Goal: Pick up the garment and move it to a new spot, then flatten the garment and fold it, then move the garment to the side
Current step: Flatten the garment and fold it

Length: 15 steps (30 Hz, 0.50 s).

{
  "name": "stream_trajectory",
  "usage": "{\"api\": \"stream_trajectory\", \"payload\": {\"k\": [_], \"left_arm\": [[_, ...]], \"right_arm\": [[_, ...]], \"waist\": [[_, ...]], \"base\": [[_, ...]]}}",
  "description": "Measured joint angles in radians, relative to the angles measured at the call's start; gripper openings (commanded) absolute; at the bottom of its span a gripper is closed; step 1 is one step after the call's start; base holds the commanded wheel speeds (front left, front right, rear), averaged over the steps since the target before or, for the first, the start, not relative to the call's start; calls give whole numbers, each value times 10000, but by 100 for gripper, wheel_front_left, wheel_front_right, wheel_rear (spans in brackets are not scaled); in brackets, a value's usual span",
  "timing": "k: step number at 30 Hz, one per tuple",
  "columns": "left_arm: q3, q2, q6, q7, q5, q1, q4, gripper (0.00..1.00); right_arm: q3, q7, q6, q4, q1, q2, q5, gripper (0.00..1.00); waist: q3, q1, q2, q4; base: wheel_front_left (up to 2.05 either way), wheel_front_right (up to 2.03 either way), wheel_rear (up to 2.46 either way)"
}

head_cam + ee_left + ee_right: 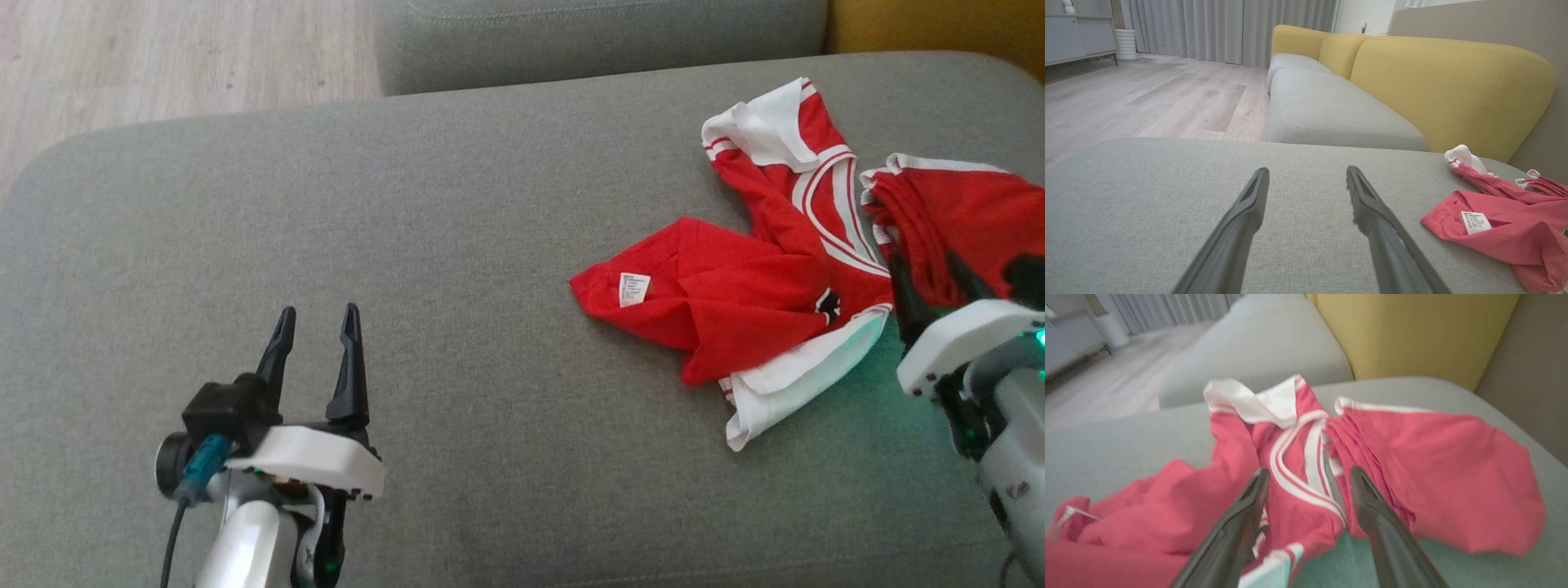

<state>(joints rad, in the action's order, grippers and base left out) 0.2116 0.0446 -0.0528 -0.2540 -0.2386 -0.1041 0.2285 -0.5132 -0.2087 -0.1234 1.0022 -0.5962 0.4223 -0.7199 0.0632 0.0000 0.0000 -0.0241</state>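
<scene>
Seen from the head: finds the garment (759, 294), red with white trim, crumpled on the grey cushion (408, 245) toward three o'clock, its white label (634, 289) facing up on the edge nearest the centre. Places the left gripper (318, 314) at seven o'clock, above bare cushion and well apart from the cloth, fingers spread with nothing between them. Places the right gripper (927, 273) at four o'clock, dark fingers over the separate folded red cloth just right of the garment. Shows pale wooden floor (163, 57) at eleven o'clock. Along the left wrist: looks over the left gripper (1306, 173), fingers parted over bare cushion, with the garment (1506, 228) lying at four o'clock, label (1475, 222) upward, yellow backrest (1453, 90) at two o'clock and grey curtains (1229, 28) at twelve. Along the right wrist, blurred: shows the right gripper (1309, 475) with fingers spread to either side of a bunched red fold, not pinched on it; cannot tell whether the tips touch the cloth.
</scene>
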Motion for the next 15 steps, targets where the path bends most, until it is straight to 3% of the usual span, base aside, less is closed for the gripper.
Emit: {"api": "stream_trajectory", "payload": {"k": [5,11,15], "left_arm": [[-15,0,15,0,84,19,2,100],[6,0,125,0,84,43,17,100],[102,4,493,0,102,-112,242,100]], "right_arm": [[754,-313,0,-1187,569,-163,311,100],[2008,-393,0,-2763,2310,-671,959,100],[2834,-393,0,-3969,2994,-823,1634,100]], "waist": [[-158,0,0,-36],[-209,0,0,-33],[-130,0,0,-106]], "base": [[0,0,0],[0,0,0],[0,0,0]]}}
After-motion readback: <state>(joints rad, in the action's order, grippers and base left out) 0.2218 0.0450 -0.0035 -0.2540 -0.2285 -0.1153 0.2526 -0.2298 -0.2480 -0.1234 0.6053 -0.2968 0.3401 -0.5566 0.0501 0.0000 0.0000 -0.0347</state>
